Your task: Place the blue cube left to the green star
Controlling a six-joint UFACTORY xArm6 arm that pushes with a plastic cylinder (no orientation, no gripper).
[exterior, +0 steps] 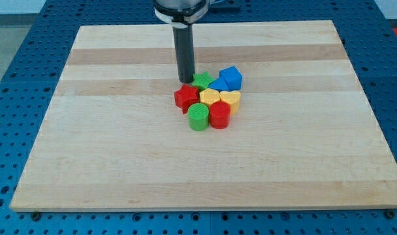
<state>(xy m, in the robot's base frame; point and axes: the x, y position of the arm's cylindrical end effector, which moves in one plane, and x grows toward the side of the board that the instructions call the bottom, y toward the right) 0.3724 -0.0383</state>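
Nearest you on the wooden tabletop (pixel 120 170), the cluster of blocks starts with a green cylinder (pixel 198 117) on the left and a red cylinder (pixel 219 115) touching it on the right. Just behind them you see a red star-like block (pixel 185 97) at the left, then a yellow block (pixel 209 97) and a yellow heart-shaped block (pixel 230 100), all pressed together. Farther back sits the green star (pixel 202 81), with a flat blue block (pixel 218 85) just to its right and the blue cube (pixel 231 78) at the far right corner of the cluster, so the cube now lies right of the star. There are no fingers on this arm: the dark rod (pixel 185 52) holds nothing, and my tip (pixel 187 81) rests on the tabletop right beside the green star's left edge, just behind the red star-like block.
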